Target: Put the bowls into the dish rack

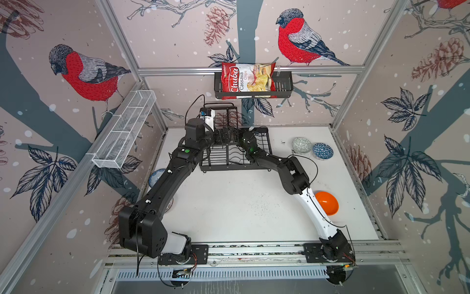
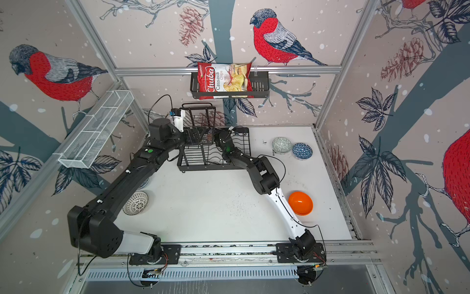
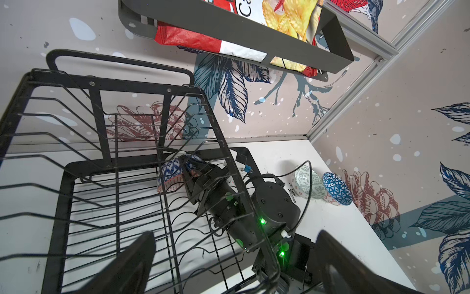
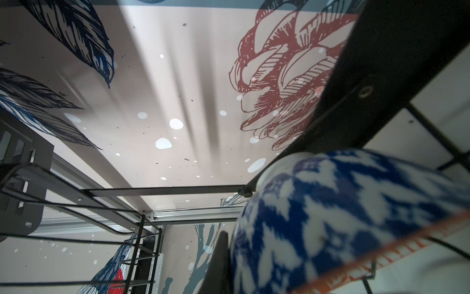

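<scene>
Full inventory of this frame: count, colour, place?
dish rack: one, black wire, back centre of table
grey-green bowl: one, far right on table
blue geometric bowl: one, beside it
orange bowl: one, near right
radial-patterned bowl: one, white and dark, near left
pale blue bowl: one, left, partly under left arm
blue-white bowl: one, orange-banded, inside dish rack
chips bag: one, red-white, in wall basket
wall basket: one, black, back wall
mesh tray: one, white, left wall
left gripper: one, black, open at rack's raised tier
right gripper: one, black, shut on blue-white bowl
</scene>
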You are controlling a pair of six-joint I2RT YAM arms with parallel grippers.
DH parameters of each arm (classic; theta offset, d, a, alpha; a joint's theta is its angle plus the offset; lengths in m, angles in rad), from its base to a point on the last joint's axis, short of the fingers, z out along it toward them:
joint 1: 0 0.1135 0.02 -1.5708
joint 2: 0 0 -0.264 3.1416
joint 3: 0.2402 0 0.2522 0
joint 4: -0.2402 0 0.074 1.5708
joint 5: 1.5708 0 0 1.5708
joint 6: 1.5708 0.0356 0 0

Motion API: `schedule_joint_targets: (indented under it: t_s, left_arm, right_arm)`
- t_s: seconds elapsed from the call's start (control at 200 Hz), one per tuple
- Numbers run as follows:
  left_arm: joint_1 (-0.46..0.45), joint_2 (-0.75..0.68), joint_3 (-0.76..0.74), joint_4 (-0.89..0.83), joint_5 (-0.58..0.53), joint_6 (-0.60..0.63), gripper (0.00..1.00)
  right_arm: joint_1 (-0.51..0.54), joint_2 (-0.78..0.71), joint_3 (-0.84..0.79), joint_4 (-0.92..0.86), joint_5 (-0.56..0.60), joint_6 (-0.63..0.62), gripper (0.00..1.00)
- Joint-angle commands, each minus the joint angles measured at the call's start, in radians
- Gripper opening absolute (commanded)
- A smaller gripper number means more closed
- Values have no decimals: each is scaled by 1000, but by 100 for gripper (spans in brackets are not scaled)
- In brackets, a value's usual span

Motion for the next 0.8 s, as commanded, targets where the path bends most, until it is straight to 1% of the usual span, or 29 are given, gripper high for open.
schedule_joint_targets:
  t_s: [0.0, 0.295, 0.47, 0.65, 0.795]
  left_arm:
    - [3, -7, -1, 27, 2, -6, 98]
    - [3, -10, -3, 29, 0, -5, 98]
    - [4, -11, -2, 29, 0, -5, 97]
    - [3, -13, -3, 29, 0, -5, 98]
    - [3, -13, -2, 29, 2, -5, 98]
  right_arm:
    - [7, -19, -31, -71, 7, 38, 6]
    - [11, -50, -76, -77, 35, 93, 11]
    - [10, -58, -83, -87, 38, 104, 14]
    - [8, -57, -73, -90, 41, 106, 20]
    - [6, -55, -62, -96, 41, 100, 21]
